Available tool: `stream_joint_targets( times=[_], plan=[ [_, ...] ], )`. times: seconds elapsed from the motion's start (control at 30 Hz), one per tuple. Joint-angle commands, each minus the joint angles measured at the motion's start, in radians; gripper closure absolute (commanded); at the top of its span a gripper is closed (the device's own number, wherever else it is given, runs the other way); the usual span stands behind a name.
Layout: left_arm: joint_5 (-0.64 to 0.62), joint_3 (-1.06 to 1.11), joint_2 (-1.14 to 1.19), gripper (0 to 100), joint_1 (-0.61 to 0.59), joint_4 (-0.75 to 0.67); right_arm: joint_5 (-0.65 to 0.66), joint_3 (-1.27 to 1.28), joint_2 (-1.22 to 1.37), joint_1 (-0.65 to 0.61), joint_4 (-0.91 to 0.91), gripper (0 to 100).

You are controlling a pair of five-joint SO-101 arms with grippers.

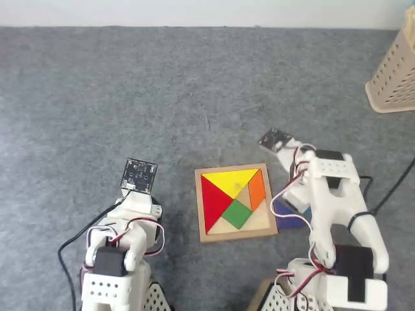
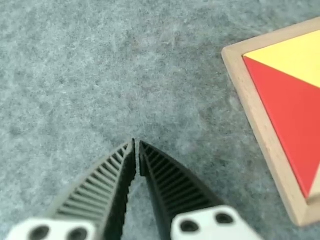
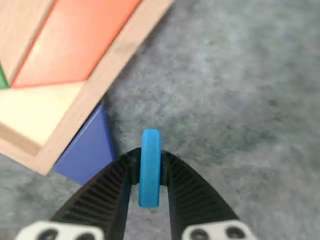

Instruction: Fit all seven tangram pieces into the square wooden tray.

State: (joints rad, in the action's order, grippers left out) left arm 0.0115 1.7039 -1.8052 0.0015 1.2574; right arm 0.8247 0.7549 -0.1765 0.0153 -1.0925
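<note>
R tool (image 3: pixel 150 172) gripping blue piece (image 3: pixel 150 167), beside tray (image 3: pixel 117 62)

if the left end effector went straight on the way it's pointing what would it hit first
Most likely only the grey carpet. The left end effector, shut, points at bare carpet, and the wooden tray lies off to one side of that line. Depth is hard to judge.
</note>
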Motion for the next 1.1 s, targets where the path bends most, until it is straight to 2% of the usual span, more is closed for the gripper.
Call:
stream_joint_targets(
  times=[0.0, 0.13, 0.33, 0.43, 0.63, 0.9, 1.07],
  plan=[
    [-0.005, -0.019, -0.021, 99, -0.006, 0.006, -0.091, -0.158, -0.018, -0.013, -0.113, 99.1],
    [-0.005, -0.019, -0.021, 99, -0.006, 0.006, -0.109, -0.192, -0.105, -0.091, -0.199, 99.1],
    [-0.005, -0.019, -0.021, 99, -0.006, 0.006, -0.109, -0.097, -0.328, -0.410, -0.245, 99.1],
    [-0.005, -0.019, -0.021, 99, -0.006, 0.006, -0.112, -0.077, -0.357, -0.526, -0.248, 99.0],
    [-0.005, -0.019, -0.021, 99, -0.006, 0.006, -0.141, -0.086, -0.213, -0.642, -0.197, 99.0],
    [-0.005, -0.019, -0.021, 99, -0.006, 0.006, -0.144, -0.219, 0.054, -0.708, -0.179, 99.1],
    [-0.005, -0.019, -0.021, 99, -0.006, 0.006, -0.144, -0.245, 0.104, -0.792, -0.179, 99.1]
  ],
)
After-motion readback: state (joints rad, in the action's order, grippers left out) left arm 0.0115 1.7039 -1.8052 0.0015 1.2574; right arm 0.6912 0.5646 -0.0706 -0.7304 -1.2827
